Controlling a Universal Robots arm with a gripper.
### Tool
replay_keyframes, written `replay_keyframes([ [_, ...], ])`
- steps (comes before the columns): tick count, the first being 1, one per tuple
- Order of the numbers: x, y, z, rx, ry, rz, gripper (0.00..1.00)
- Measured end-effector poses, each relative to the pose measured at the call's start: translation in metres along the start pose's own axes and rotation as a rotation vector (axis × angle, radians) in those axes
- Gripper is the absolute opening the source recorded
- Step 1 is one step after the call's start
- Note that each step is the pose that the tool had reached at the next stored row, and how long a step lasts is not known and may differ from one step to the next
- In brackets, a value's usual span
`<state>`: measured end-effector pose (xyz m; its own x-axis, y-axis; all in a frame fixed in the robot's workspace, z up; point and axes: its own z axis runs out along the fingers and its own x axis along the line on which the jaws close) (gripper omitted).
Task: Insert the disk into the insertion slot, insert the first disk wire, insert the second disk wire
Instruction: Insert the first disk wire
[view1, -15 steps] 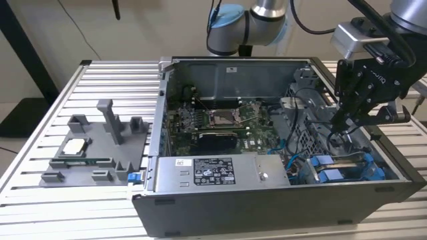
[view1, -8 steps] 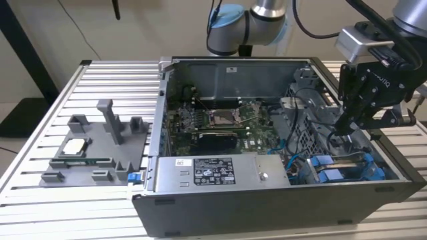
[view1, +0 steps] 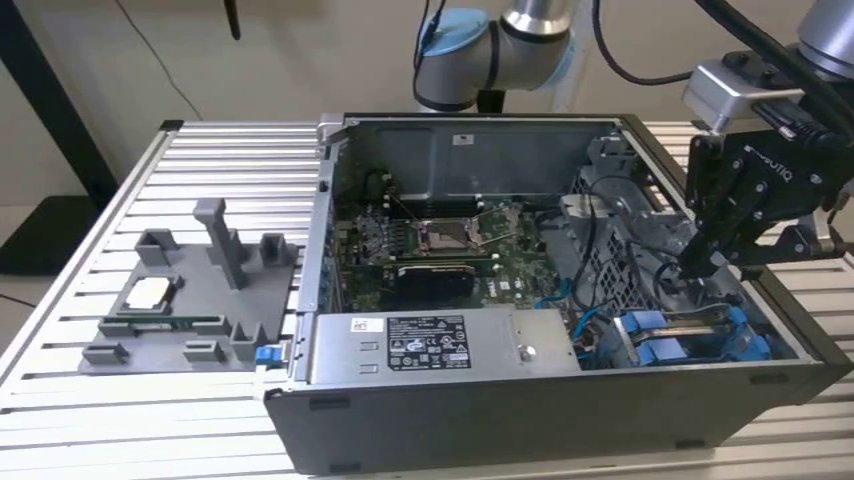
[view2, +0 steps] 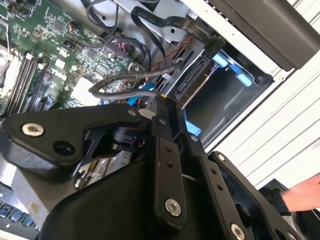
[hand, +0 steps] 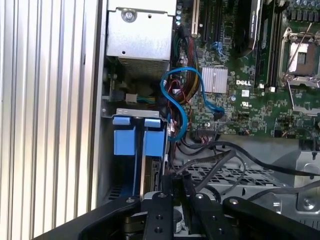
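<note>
Inside the open computer case (view1: 534, 425), at its corner toward the exterior view's right, the disk (hand: 154, 137) in its blue carrier stands on edge in the insertion slot (hand: 106, 150). Close beside it, the hand (view1: 698, 262) is clenched among black wires (hand: 220, 160); whether it grips one cannot be told. The case rests on a slatted metal surface (view1: 227, 170).

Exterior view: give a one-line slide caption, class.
Black robot gripper hangs inside open grey metal computer case, near grey drive bay with blue clips.

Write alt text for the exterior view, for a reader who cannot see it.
A black robot gripper reaches into an open grey computer case, near its blue-clipped grey drive bay. A grey plastic fixture tray lies at the exterior view's left.
</note>
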<state>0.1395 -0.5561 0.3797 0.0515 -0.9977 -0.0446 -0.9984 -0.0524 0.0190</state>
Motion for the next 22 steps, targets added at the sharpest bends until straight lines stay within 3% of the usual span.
replay_keyframes([
  [5,0.0008,-0.0053,0.0019,-0.0039,0.0079,0.000,0.19],
  [12,0.0010,-0.0065,0.0025,-0.0052,0.0081,0.006,0.19],
  [17,0.0016,-0.0095,0.0051,-0.0234,0.0074,0.010,0.19],
  [22,0.0029,-0.0146,0.0088,-0.0299,0.0060,0.011,0.19],
])
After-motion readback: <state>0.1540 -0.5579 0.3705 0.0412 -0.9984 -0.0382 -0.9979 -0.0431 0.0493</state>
